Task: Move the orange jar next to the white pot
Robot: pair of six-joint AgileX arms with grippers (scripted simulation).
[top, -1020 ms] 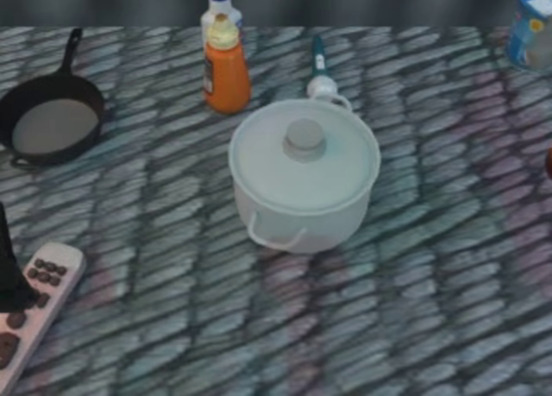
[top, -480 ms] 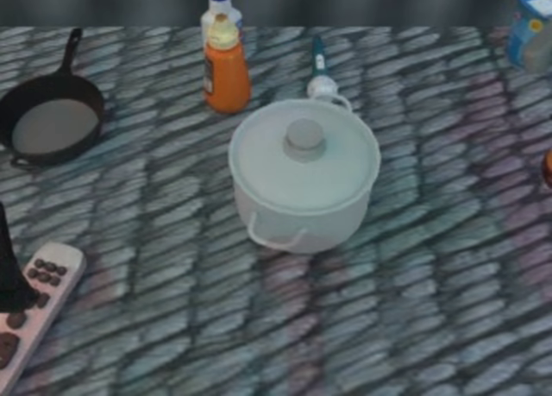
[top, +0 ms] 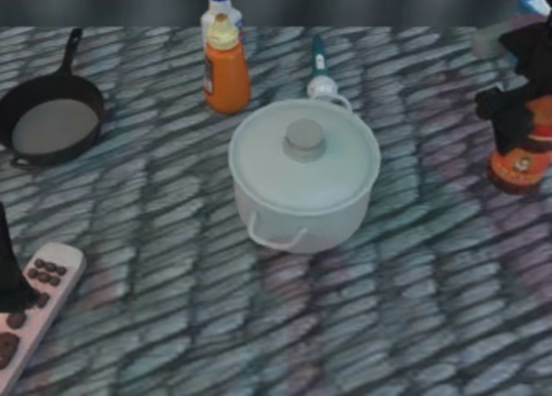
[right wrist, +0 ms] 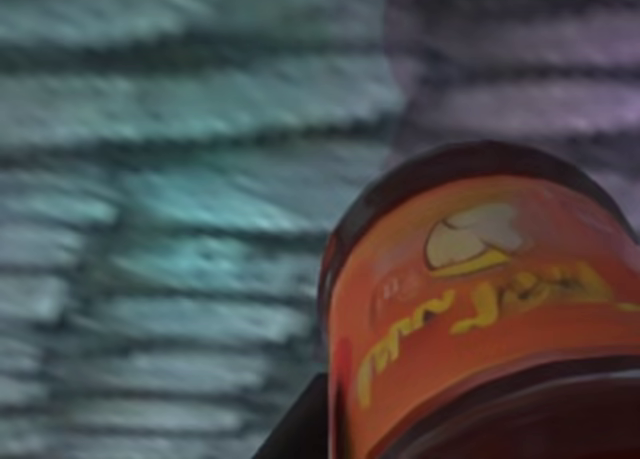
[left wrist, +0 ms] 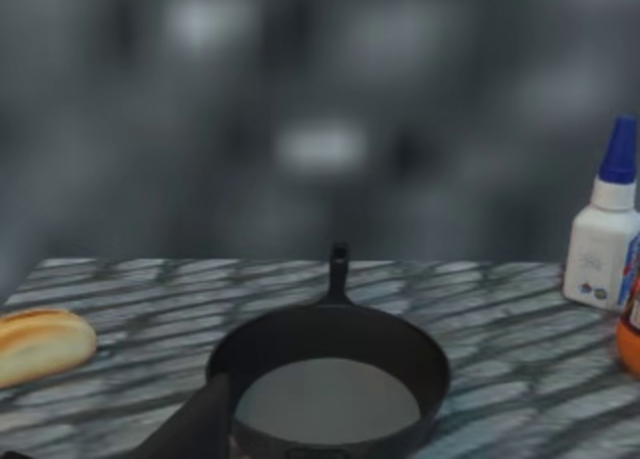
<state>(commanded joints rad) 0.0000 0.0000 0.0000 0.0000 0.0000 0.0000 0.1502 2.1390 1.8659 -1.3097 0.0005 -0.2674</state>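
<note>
The white pot [top: 304,176] with its lid and grey knob stands mid-table. At the table's right edge my right gripper [top: 524,124] is shut on the orange jar [top: 520,165], which is well apart from the pot. In the right wrist view the orange jar [right wrist: 480,299] fills the near corner, its dark rim pointing away, and one dark finger [right wrist: 300,429] presses on its side. My left arm [top: 9,267] is parked at the table's left edge; only one dark finger [left wrist: 190,429] shows in the left wrist view.
A black frying pan [top: 53,120] lies at the back left. An orange squeeze bottle [top: 226,68], a white bottle [top: 220,6] and a teal-handled tool [top: 320,72] stand behind the pot. A white button strip [top: 34,305] is at the front left. Bread [left wrist: 40,344] lies beside the pan.
My right gripper has come in from the right edge with the orange jar, moving left towards the pot. The pot and the left arm have not moved.
</note>
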